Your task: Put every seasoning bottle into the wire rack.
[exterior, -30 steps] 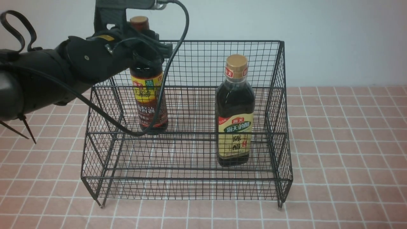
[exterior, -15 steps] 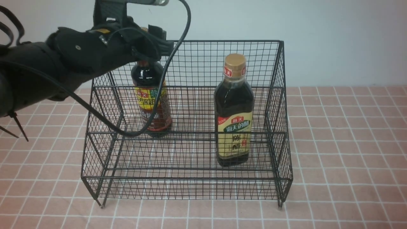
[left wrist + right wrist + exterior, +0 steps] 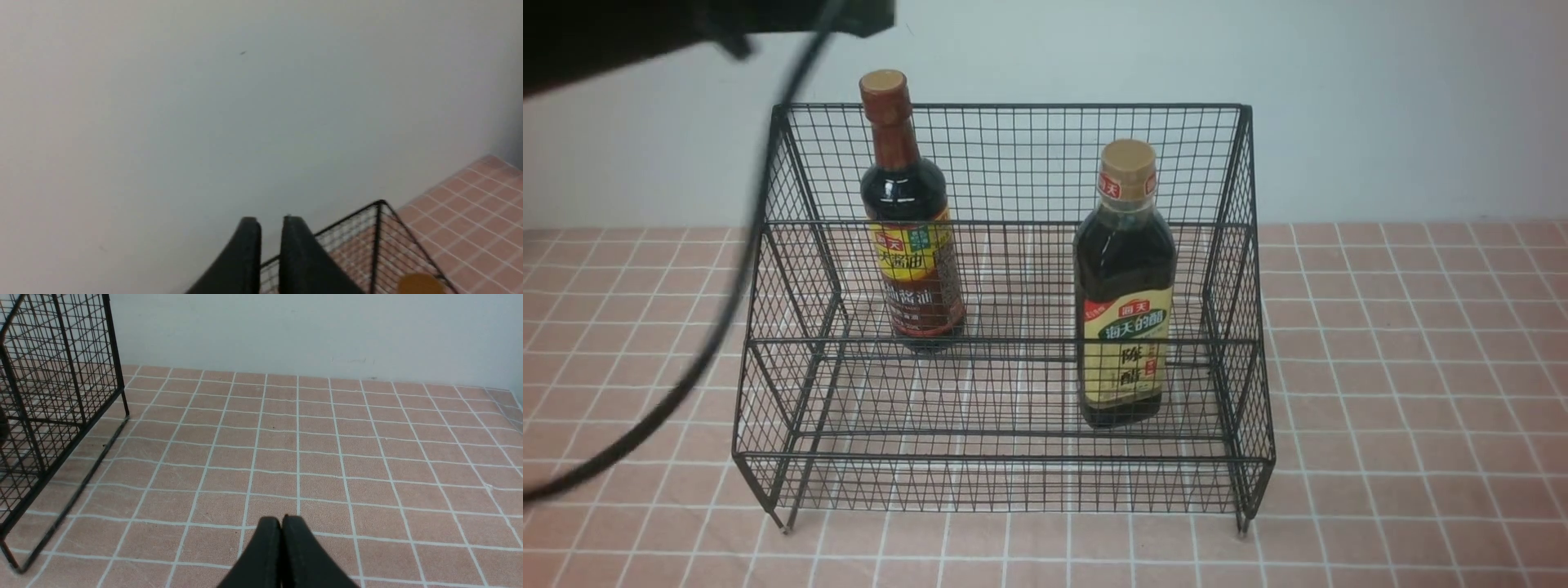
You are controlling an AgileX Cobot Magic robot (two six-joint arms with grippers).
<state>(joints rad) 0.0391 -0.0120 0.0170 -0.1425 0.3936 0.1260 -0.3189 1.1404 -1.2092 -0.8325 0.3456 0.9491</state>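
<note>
With both bottles standing upright inside the wire rack (image 3: 1013, 163), nothing is held by either arm. Long-necked bottle (image 3: 911, 245), brown cap, yellow-and-red label: on the upper rear tier, toward the rack's left side. Squarer bottle (image 3: 1125, 302), gold cap, cream-green label: on the lower front tier, toward the right, well apart from the first. Rack sits on its short legs on the pink tiled surface (image 3: 1405, 367), against a pale wall.

Left gripper (image 3: 269, 228): raised above the rack's top edge, facing the wall, jaws nearly together with only a thin gap, gripping nothing. From the front, only a dark blur of that arm at top left, with its cable (image 3: 727, 294) hanging down past the rack's left side.

Right gripper (image 3: 281, 522): jaws pressed closed, empty, low over bare tiles to the right of the rack.
</note>
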